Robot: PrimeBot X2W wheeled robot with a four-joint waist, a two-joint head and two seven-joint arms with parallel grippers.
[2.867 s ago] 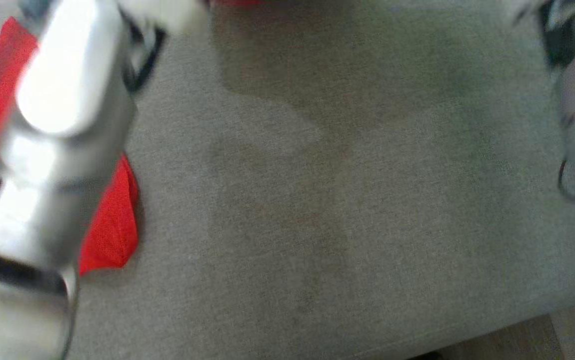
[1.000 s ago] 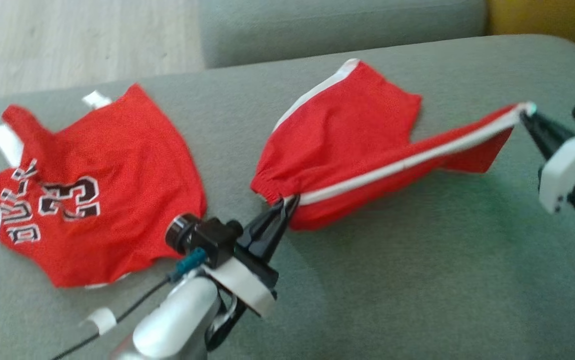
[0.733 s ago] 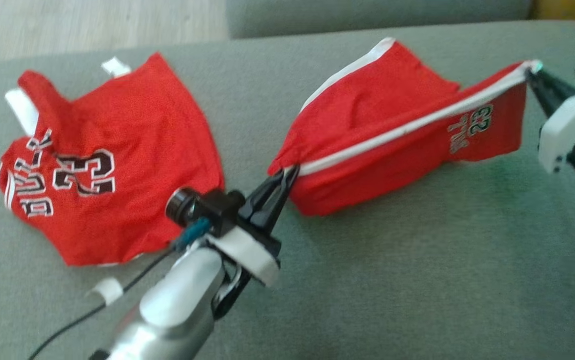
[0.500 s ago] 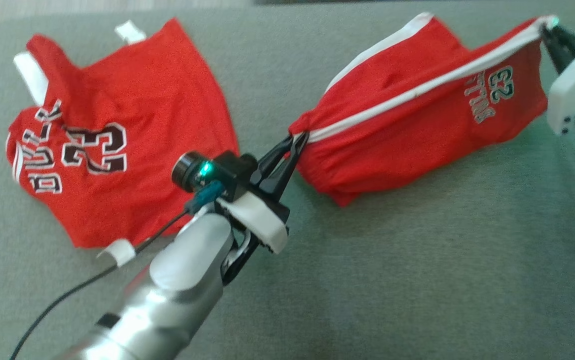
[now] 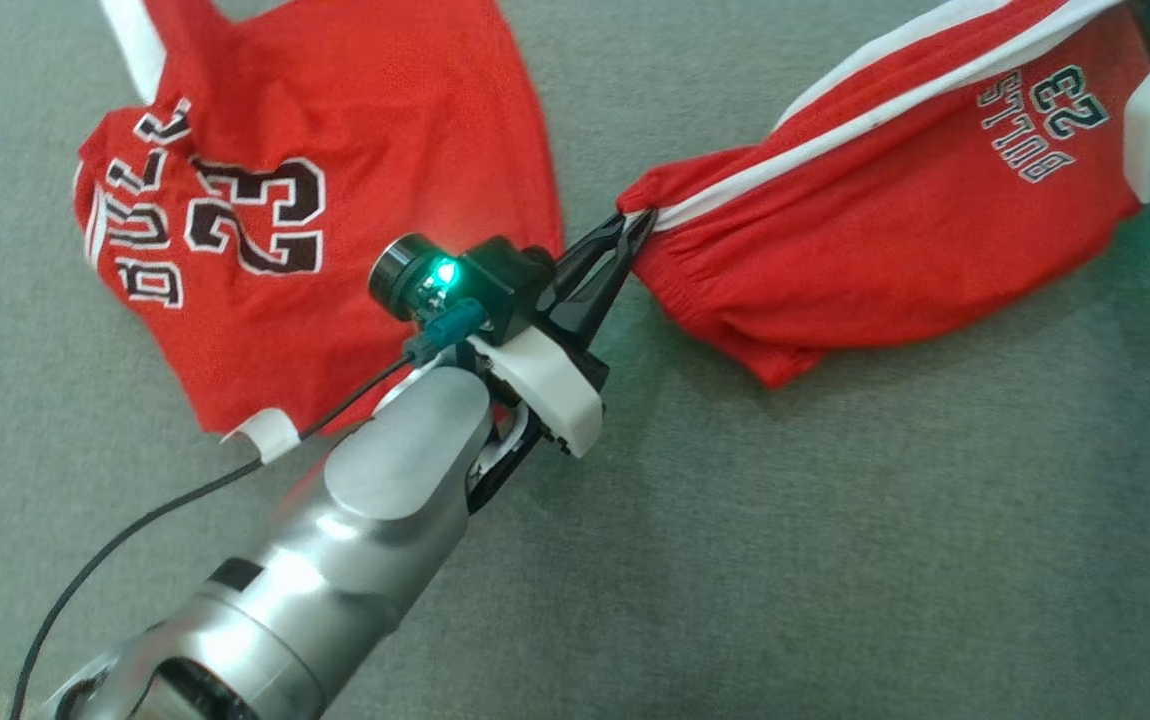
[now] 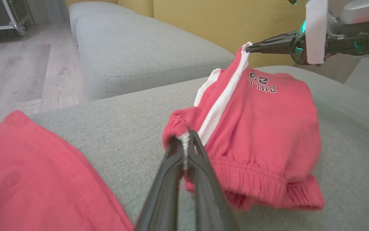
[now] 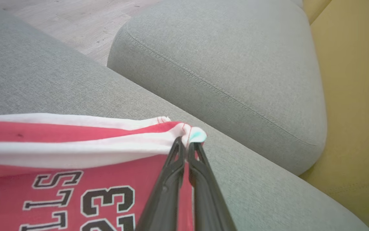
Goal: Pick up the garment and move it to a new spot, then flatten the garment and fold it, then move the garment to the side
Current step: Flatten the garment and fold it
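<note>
Shorts (image 5: 885,230): red, with a white side stripe and a "BULLS 23" print; they were stretched between both tools over the grey sofa (image 5: 835,550), with the lower folds sagging onto the cushion.
Left tool (image 6: 186,141): clamped shut on the gathered waistband, right at the end of the white stripe.
Right tool (image 7: 184,144): pinched shut on the hem corner at the stripe's other end, and held higher than the left tool.
Stripe (image 6: 223,99): ran nearly straight from one tool to the other.
Print: sat near the right tool's end, facing up in the head view.
Jersey (image 5: 335,150): red, number 23 facing up; it lay on the sofa to the left of the left tool, apart from the shorts.
Cable (image 5: 135,530): black, and trailed from the left wrist across the cushion.
Beyond: a second grey cushion (image 7: 235,64), a yellow surface (image 7: 354,96) and a wood floor (image 6: 11,70).
</note>
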